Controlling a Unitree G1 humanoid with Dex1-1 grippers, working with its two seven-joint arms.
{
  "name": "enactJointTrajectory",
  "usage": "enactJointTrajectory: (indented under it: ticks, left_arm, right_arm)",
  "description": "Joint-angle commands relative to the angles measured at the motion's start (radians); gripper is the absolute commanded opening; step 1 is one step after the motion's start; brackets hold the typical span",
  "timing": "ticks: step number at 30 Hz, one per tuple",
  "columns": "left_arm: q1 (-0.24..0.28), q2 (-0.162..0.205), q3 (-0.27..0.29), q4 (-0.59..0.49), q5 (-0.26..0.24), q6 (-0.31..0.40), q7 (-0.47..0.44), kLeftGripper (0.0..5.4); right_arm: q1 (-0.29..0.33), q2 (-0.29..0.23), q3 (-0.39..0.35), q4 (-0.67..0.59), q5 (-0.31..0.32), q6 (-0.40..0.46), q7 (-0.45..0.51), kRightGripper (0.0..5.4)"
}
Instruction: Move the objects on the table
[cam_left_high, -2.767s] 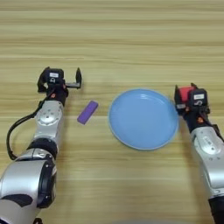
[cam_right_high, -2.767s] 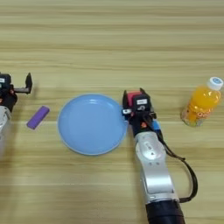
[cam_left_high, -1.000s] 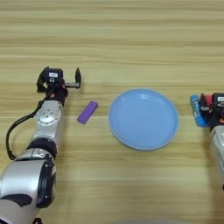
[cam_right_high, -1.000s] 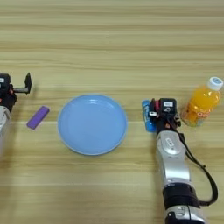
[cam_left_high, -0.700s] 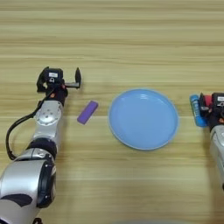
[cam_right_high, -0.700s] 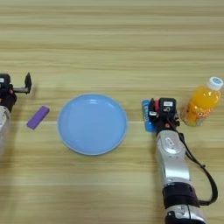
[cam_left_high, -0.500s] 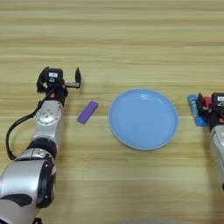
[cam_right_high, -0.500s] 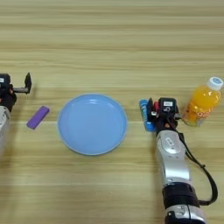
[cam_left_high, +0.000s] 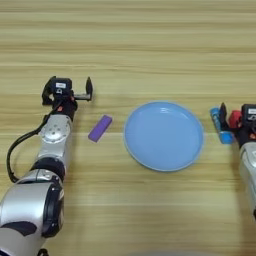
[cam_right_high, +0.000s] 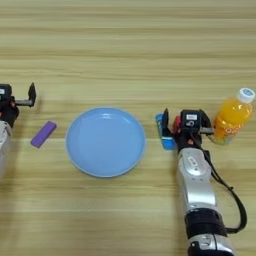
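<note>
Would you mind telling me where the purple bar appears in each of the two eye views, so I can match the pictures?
Left eye view: the purple bar lies left of centre, between the left arm and the plate.
Right eye view: the purple bar lies near the left edge, again left of the plate.
Shared landmark: the light-blue plate.

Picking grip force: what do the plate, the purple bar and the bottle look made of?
Plate: likely smooth plastic, even light-blue colour with soft sheen. Purple bar: matte, probably plastic or foam. Bottle: clear plastic, orange liquid showing through, white cap.
</note>
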Motion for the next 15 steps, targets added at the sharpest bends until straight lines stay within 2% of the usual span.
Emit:
enactJointTrajectory:
  ticks: [1, 11, 15]
  left_arm:
    - [-0.024, 0.003, 0.001, 0.013, 0.004, 0.007, 0.000, 5.40]
    - [-0.023, 0.002, 0.000, 0.013, 0.006, 0.005, 0.001, 5.40]
    - [-0.021, 0.002, -0.001, 0.012, 0.007, 0.002, 0.003, 5.40]
  right_arm:
    - [0.003, 0.007, 0.009, -0.026, 0.003, -0.038, 0.013, 5.38]
    - [0.031, -0.003, 0.014, -0.124, -0.065, -0.146, -0.041, 5.38]
    - [0.063, 0.003, 0.017, -0.236, -0.094, -0.155, -0.065, 5.38]
